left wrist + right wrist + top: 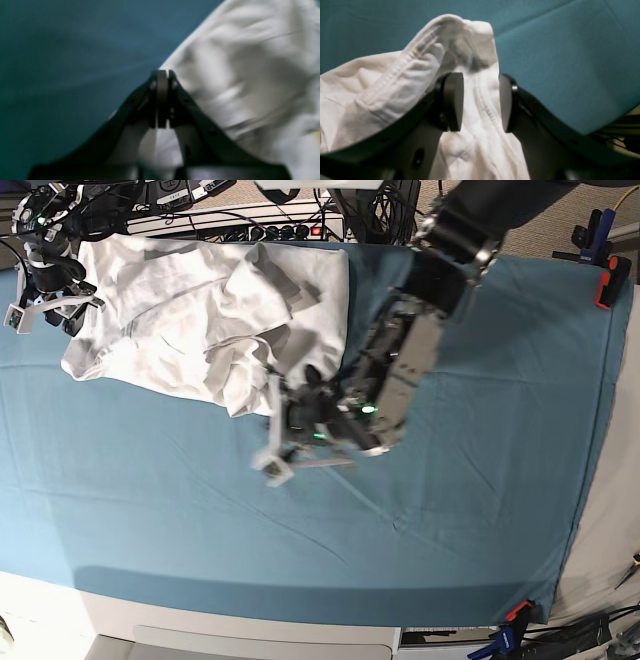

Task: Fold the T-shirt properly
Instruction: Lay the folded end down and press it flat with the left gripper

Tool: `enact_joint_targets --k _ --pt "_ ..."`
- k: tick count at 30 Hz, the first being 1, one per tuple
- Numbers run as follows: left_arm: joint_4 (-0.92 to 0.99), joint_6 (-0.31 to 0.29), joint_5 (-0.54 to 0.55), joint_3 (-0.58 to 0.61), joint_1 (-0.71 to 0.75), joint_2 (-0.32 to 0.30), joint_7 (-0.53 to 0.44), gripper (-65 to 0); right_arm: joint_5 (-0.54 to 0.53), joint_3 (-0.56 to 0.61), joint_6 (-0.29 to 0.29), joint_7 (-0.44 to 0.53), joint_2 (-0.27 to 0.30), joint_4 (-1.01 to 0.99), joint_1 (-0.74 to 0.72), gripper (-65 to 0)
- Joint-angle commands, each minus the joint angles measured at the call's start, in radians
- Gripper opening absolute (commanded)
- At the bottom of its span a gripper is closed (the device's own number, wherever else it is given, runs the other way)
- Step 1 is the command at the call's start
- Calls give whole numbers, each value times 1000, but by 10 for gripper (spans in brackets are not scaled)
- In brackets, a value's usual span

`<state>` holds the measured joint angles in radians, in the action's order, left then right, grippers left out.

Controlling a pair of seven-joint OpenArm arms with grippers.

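The white T-shirt [170, 320] lies crumpled at the table's back left. My left gripper [290, 425] is just off its near right corner. In the left wrist view this gripper [162, 75] has its pads pressed together at the edge of the T-shirt [250, 75]; the picture is blurred. My right gripper [65, 295] sits at the shirt's far left edge. In the right wrist view the gap between the right gripper's [481, 77] two pads is empty, with the T-shirt lying below them.
A teal table cloth [450, 510] covers most of the table. Power strips and cables [240, 220] run along the back edge. Clamps [605, 280] hold the cloth at the right side and at the front right corner [515, 612].
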<state>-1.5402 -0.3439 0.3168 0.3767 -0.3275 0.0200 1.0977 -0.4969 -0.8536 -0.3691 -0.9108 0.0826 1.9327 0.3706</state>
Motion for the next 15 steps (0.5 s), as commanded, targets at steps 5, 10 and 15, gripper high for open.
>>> enact_joint_targets --k 5,10,15 --pt "-70 6 52 0 80 -60 4 -650 -8 -3 -5 30 14 16 -2 -411" --pt "-75 -23 136 0 195 -61 2 -650 -8 -3 -5 30 14 16 -2 -411" --pt "-75 -50 172 0 234 -18 -18 -650 -12 -3 -5 30 14 16 -3 -411"
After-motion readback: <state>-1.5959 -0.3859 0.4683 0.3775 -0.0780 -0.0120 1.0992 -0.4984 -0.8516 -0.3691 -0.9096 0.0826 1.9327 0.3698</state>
